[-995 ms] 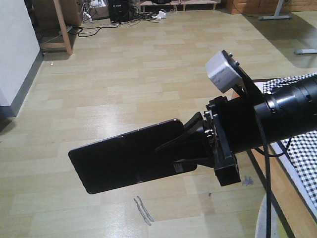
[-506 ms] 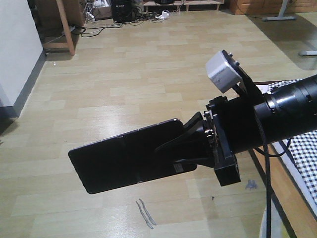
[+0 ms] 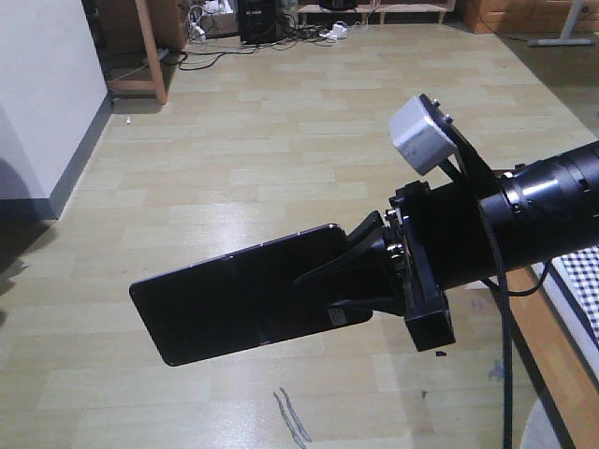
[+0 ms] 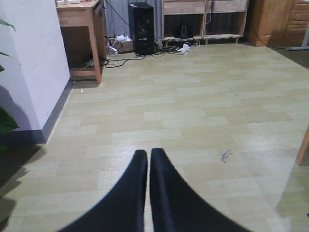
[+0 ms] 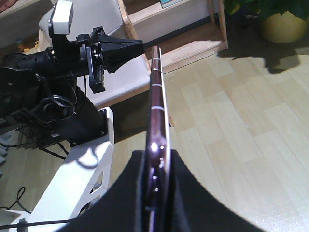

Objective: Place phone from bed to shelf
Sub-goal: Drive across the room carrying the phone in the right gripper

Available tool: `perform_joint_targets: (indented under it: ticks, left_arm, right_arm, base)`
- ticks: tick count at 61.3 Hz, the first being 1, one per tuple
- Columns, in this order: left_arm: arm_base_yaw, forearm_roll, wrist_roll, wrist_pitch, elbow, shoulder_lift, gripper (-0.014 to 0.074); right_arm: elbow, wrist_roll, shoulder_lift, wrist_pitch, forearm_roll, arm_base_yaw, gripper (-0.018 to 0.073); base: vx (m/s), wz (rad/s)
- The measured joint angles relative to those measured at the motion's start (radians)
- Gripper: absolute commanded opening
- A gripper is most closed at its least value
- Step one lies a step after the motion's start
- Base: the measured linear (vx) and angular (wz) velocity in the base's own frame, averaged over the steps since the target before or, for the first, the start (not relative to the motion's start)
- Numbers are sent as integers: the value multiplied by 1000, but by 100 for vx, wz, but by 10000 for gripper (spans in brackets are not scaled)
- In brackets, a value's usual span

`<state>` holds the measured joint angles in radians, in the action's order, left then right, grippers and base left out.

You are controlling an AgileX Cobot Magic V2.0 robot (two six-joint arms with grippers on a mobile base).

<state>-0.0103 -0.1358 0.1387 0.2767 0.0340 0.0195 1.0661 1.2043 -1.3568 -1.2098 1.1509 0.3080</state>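
Observation:
The phone (image 3: 239,299), a glossy black slab with a pinkish rim, hangs tilted over the wooden floor, and my right gripper (image 3: 354,271) is shut on its right end. In the right wrist view the phone (image 5: 157,101) shows edge-on between the black fingers of the right gripper (image 5: 158,159). My left gripper (image 4: 148,153) is shut with nothing in it, and it also shows as a black cone, the left gripper (image 5: 137,47). A strip of the checked bed (image 3: 585,285) shows at the right edge. The pale-wood shelf (image 5: 193,50) stands beyond the phone's tip.
A white wall corner (image 3: 47,103) juts in at the left, with a wooden desk (image 4: 79,17), a black computer tower (image 4: 141,26) and floor cables (image 4: 120,46) behind it. A potted plant (image 5: 285,21) stands right of the shelf. The bed's wooden frame (image 3: 552,360) runs along the right.
The whole background has slid to the right: more wall shows at the left and less bed at the right. The right arm and the phone keep the same pose in view.

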Motion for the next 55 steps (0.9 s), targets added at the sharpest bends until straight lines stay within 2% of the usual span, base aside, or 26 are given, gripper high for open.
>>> perform_joint_targets:
  ticks: [55]
  left_arm:
    - [0, 0, 0, 0, 0, 0, 1]
  right_arm:
    - [0, 0, 0, 0, 0, 0, -4]
  base:
    - [21, 3]
